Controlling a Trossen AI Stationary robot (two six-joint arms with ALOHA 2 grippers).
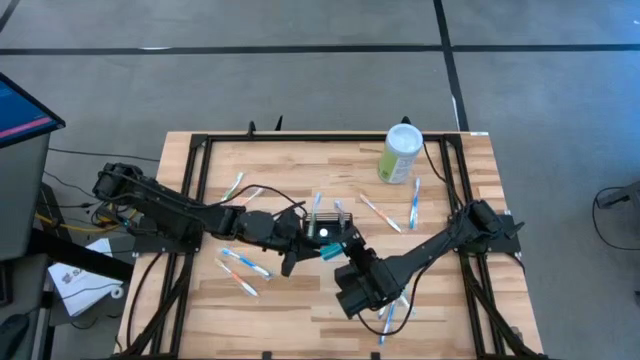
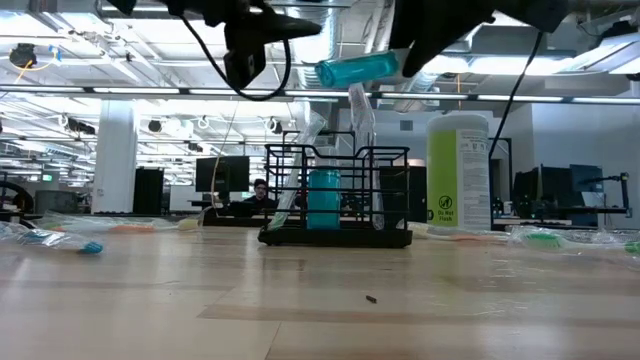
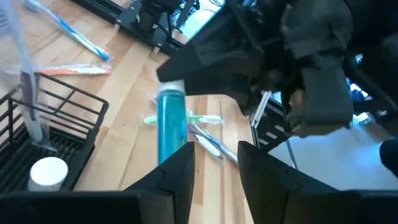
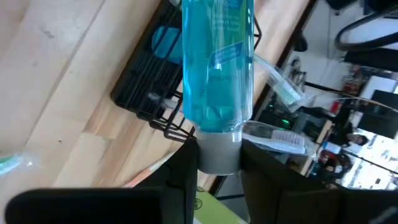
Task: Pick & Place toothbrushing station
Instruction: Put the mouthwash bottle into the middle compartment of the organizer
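Black wire-mesh caddy [image 2: 335,195] — low, rectangular

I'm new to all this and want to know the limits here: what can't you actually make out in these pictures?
- Caddy, high view: both arms cover its near edge, so that edge cannot be made out.
- Tube, right wrist view: label blurred, top cut off by the picture's edge.
- Left gripper, low view: cut off by the top edge.
- Canister, low view: its print is too small to read.
- Toothbrushes, high view: too small to tell wrapped from bare.
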